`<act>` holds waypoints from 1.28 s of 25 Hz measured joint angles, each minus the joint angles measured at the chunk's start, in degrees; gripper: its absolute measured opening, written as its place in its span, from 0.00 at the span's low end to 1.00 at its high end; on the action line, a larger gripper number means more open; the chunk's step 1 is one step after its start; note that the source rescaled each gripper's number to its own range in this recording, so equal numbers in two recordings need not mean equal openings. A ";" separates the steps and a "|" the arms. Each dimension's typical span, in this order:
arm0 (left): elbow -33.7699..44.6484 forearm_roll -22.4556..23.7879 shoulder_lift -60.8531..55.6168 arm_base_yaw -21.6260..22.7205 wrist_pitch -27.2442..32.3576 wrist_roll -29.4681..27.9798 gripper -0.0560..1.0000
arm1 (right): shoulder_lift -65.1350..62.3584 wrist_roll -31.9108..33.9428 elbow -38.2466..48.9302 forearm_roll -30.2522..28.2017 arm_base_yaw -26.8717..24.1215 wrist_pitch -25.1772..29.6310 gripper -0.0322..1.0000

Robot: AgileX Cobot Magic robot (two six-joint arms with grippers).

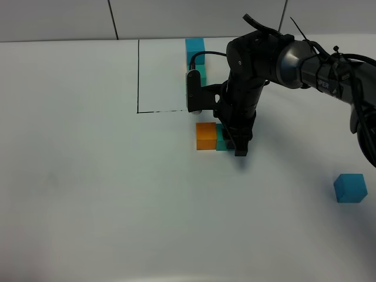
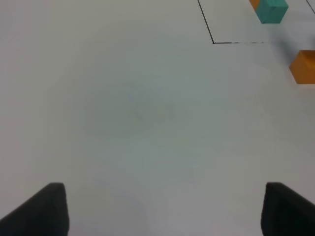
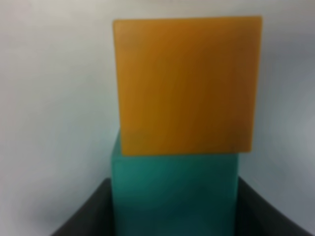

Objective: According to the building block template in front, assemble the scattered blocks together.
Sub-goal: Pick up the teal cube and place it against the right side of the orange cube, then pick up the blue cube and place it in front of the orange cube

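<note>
While the right gripper (image 1: pixel 231 143) is clamped tight on the teal-green cube (image 1: pixel 221 141), that cube sits touching the orange cube (image 1: pixel 206 135), which lies at its nine o'clock in the high view. The template (image 1: pixel 194 48) stands at twelve o'clock, by the black outline (image 1: pixel 138 76). The loose blue cube (image 1: pixel 351 188) is well apart at four o'clock. The left gripper (image 2: pixel 162 211) is spread wide and holds nothing. Advice: press the touching faces flush with edges level, then let go and lift straight up so neither cube skews.
</note>
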 joint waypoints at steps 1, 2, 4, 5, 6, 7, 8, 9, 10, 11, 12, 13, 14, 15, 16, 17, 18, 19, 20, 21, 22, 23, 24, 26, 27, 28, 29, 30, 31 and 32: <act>0.00 0.00 0.00 0.00 0.00 0.00 0.99 | 0.00 -0.05 0.00 0.00 0.00 0.00 0.04; 0.00 0.00 0.00 0.00 0.00 0.00 0.99 | 0.00 -0.04 0.00 0.00 0.00 0.00 0.04; 0.00 0.00 0.00 0.00 0.00 0.00 0.99 | 0.00 0.06 0.00 0.00 0.00 -0.29 0.08; 0.00 0.00 0.00 0.00 0.00 0.00 0.99 | 0.12 0.48 0.00 0.56 0.11 -0.85 0.12; 0.00 0.00 0.00 0.00 0.00 0.00 0.99 | 0.19 1.03 0.00 0.75 0.18 -1.00 0.19; 0.00 0.00 0.00 0.00 0.00 0.00 0.99 | 0.19 1.51 0.00 0.82 0.18 -1.00 0.26; 0.00 0.00 0.00 0.00 0.00 0.00 0.99 | -0.10 1.90 0.00 0.87 0.22 -1.00 0.34; 0.00 0.00 0.00 0.00 0.00 0.00 0.99 | -0.59 2.72 0.00 0.87 0.22 -1.00 0.41; 0.00 0.00 0.00 0.00 0.00 0.00 0.99 | -1.18 3.40 0.00 0.87 0.22 -0.96 0.48; 0.00 0.00 0.00 0.00 0.00 0.00 0.99 | -1.97 4.06 0.00 0.82 0.16 -0.83 0.54; 0.00 0.00 0.00 0.00 0.00 0.00 0.99 | -2.92 4.98 0.00 0.69 0.12 -0.58 0.60; 0.00 0.00 0.00 0.00 0.00 0.00 0.99 | -3.70 6.09 0.00 0.47 0.04 -0.08 0.64; 0.00 0.00 0.00 0.00 0.00 0.00 0.99 | -4.67 7.40 0.00 0.00 -0.10 0.76 0.67; 0.00 0.00 0.00 0.00 0.00 0.00 0.99 | -5.59 8.70 0.00 0.00 -0.43 1.61 0.70; 0.00 0.00 0.00 0.00 0.00 0.00 0.99 | -6.38 10.46 0.00 0.00 -1.02 2.92 0.71; 0.00 0.00 0.00 0.00 0.00 0.00 0.99 | -7.38 12.70 0.48 -0.62 -1.76 3.97 0.72; 0.00 0.00 0.00 0.00 0.00 0.00 0.99 | -8.53 14.91 1.28 -0.82 -2.78 4.54 0.73; 0.00 0.00 0.00 0.00 0.00 0.00 0.99 | -9.85 17.84 2.80 -0.88 -3.73 4.66 0.73; 0.00 0.00 0.00 0.00 0.00 0.00 0.99 | -11.05 20.64 4.86 -0.96 -4.89 4.23 0.73; 0.00 0.00 0.00 0.00 0.00 0.00 0.99 | -12.67 23.29 7.55 -1.09 -6.14 3.03 0.73; 0.00 0.00 0.00 0.00 0.00 0.00 0.99 | -14.48 25.36 10.13 -1.15 -7.25 1.65 0.73; 0.00 0.00 0.00 0.00 0.00 0.00 0.99 | -16.48 27.75 13.53 -1.34 -8.63 -0.48 0.73; 0.00 0.00 0.00 0.00 0.00 0.00 0.99 | -18.26 30.29 17.13 -1.53 -9.98 -2.53 0.73; 0.00 0.00 0.00 0.00 0.00 0.00 0.99 | -22.85 35.62 23.57 -1.55 -12.55 -5.67 0.73; 0.00 0.00 0.00 0.00 0.00 0.00 0.99 | -24.76 39.07 26.75 -1.57 -13.98 -6.71 0.73; 0.00 0.00 0.00 0.00 0.00 0.00 0.99 | -26.99 42.77 29.71 -1.57 -15.50 -7.50 0.73; 0.00 0.00 0.00 0.00 0.00 0.05 0.99 | -29.02 45.94 31.98 -1.57 -17.13 -8.05 0.73; 0.00 0.00 0.00 0.00 0.00 0.05 0.99 | -30.83 49.62 34.50 -1.57 -18.49 -8.54 0.74; 0.00 0.00 0.00 0.00 0.00 0.05 0.99 | -32.12 52.83 36.82 -1.57 -20.16 -8.98 0.73; 0.00 0.00 0.00 0.00 0.00 0.05 0.99 | -33.35 55.28 38.98 -1.65 -21.83 -9.26 0.73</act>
